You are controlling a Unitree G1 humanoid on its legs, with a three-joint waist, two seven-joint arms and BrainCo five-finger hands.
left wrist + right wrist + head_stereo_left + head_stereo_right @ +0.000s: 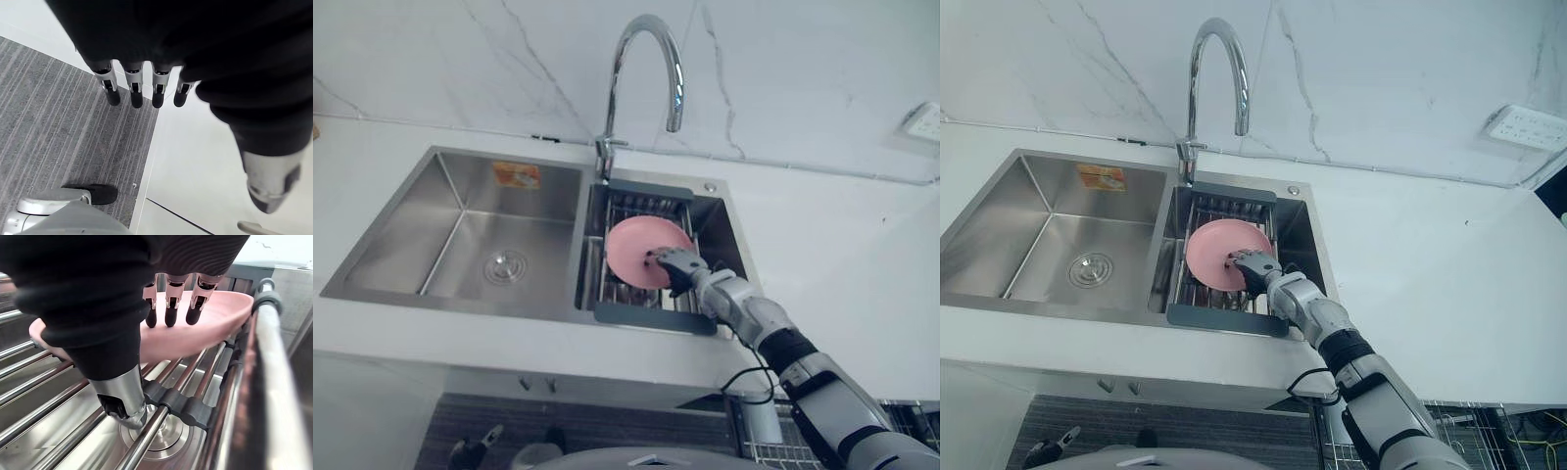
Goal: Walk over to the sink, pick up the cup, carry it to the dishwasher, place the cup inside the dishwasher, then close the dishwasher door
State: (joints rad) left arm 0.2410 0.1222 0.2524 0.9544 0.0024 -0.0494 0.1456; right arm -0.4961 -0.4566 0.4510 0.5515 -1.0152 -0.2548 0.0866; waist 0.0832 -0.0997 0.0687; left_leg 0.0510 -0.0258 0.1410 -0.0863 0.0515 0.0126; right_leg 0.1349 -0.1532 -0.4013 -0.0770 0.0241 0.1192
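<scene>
Right hand point(120, 387) is gripping the pink dish point(195, 333) between thumb and fingers, holding it tilted over the rack point(49, 396) just beneath; left hand point(134, 90) is dangling relaxed.

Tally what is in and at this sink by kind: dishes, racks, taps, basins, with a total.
Pink round dish: 1
Grey-framed wire drying rack: 1
Curved chrome tap: 1
Stainless steel basins: 2
Total: 5
</scene>
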